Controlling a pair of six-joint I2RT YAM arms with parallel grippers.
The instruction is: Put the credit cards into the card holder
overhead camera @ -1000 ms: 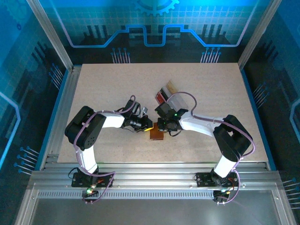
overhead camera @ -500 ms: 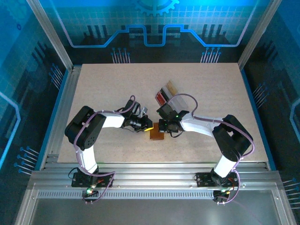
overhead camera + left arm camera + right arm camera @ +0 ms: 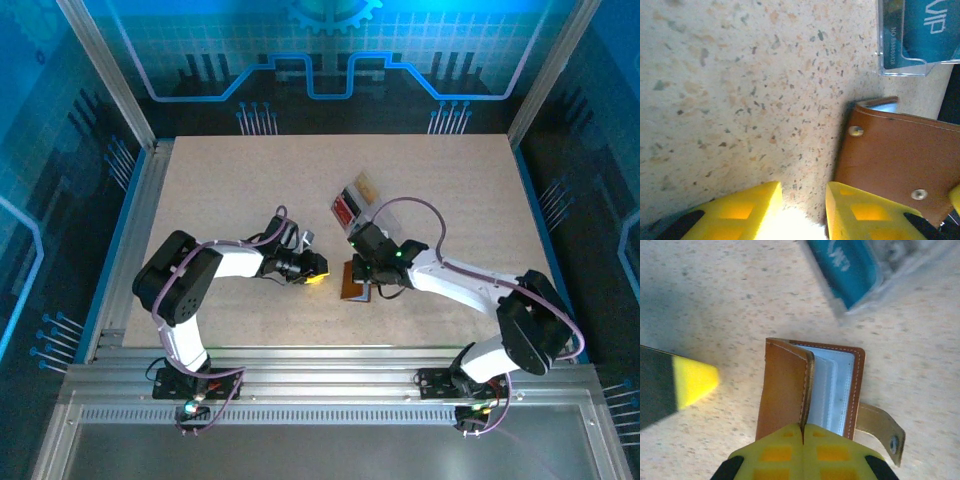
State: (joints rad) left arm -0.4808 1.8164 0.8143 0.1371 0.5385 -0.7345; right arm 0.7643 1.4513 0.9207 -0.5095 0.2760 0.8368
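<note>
The right claw (image 3: 803,434) is clamping a flap of the brown leather card holder (image 3: 784,390), bottom centre. The left claw (image 3: 804,202) is gaping just left of it.

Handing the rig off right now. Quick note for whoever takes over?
Left gripper: open, empty, low over the table just beside the card holder.
Right gripper: shut on the holder's front cover, holding it partway open.
Card holder: lies on the table close to the clear tray, strap unsnapped, pale pockets exposed, no card visible in them.
Cards: a blue credit card sits in the tray.
Done: holder unsnapped and opened.
Left: pick the cards from the tray and slide them into the pockets.
</note>
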